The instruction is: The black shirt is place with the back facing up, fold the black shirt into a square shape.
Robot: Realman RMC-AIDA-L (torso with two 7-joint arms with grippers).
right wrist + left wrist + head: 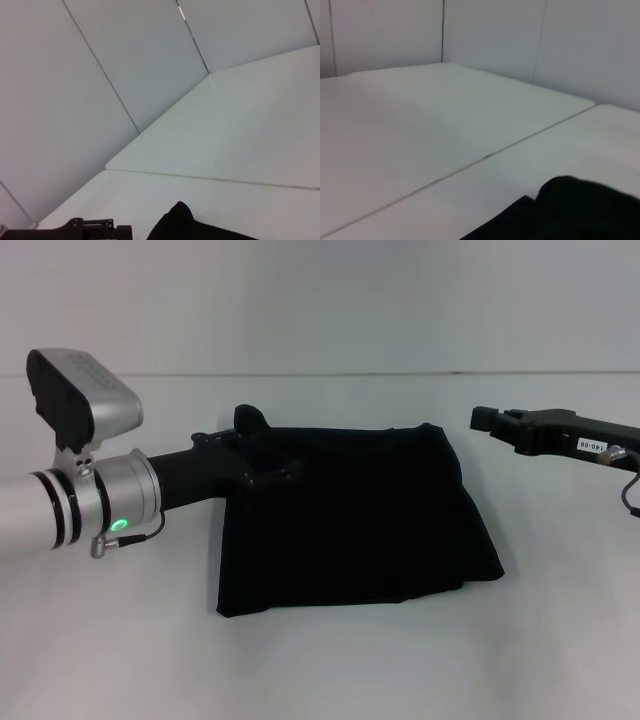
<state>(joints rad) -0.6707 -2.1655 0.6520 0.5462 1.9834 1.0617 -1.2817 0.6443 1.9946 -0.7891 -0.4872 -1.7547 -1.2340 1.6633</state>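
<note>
The black shirt (pixel 360 520) lies folded into a rough rectangle in the middle of the white table (pixel 330 660). My left arm reaches in from the left, and my left gripper (pixel 275 472) sits over the shirt's upper left part, black against black. A small peak of cloth (pixel 250 418) stands up at that far left corner. It shows again in the left wrist view as the shirt (pixel 570 210) and in the right wrist view as the shirt (pixel 180 222), beside the left gripper (pixel 95 229). My right gripper (pixel 487 422) hovers just right of the shirt's far right corner, apart from it.
A seam (pixel 400 373) runs across the table behind the shirt, with pale wall panels (pixel 125 60) beyond it. Bare table surrounds the shirt in front and on both sides.
</note>
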